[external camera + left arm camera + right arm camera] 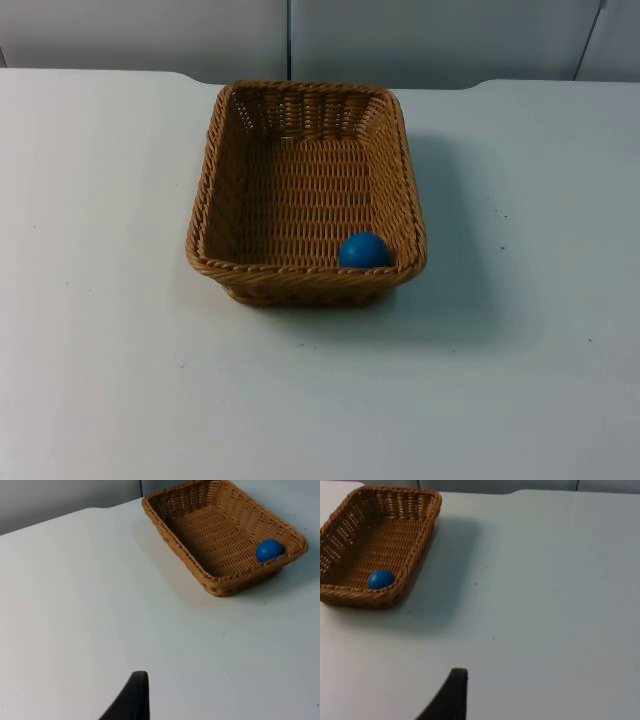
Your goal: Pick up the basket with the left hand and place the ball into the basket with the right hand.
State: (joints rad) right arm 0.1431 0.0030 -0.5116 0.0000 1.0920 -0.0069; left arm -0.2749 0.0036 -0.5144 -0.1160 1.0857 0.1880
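The left gripper [135,700] is held over bare table [100,350], well apart from the basket [212,190]; its opening cannot be told. Judged from this, the task looks done, so both arms are best kept clear. The basket is rectangular, woven tan wicker with a braided rim. 1 smooth blue ball [363,250] rests inside, against a corner. The right gripper [452,697] waits likewise, opening unknown.

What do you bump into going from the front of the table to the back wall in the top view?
Bare white table → basket's near rim → blue ball inside the basket → basket's woven floor → basket's far rim → grey partition wall.
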